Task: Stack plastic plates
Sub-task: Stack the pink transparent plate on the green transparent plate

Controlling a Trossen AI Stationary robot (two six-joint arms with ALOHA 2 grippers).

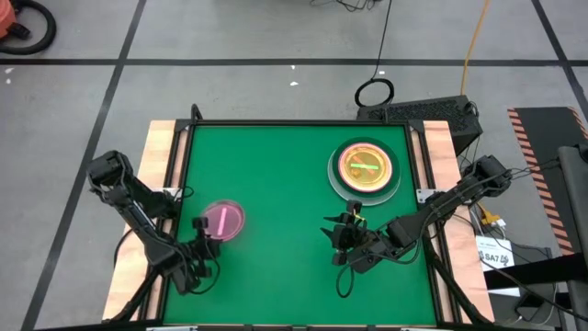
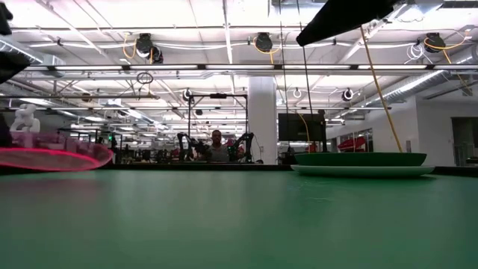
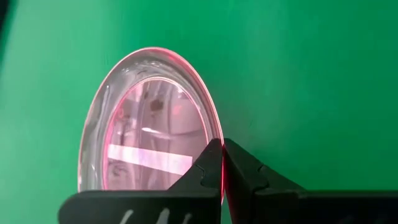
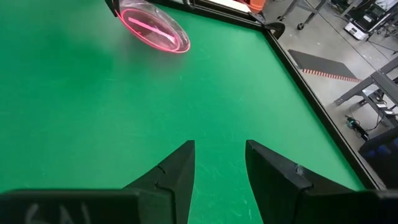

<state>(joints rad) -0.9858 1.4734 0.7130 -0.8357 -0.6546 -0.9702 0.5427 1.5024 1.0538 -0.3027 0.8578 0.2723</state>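
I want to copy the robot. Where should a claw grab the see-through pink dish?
By its thin rim, from the side. The pink dish is shallow and wide, so only the edge fits. The left claw is shut on that rim, coming from the dish's near edge.

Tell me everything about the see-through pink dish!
The pink dish is small, round and see-through, like clear plastic, with a glowing pink rim and a pale bar mark inside. The left pincer is shut on its rim, holding it tilted and lifted off the green table on the left side. Nothing else touches it. It is far from the stack of plates.
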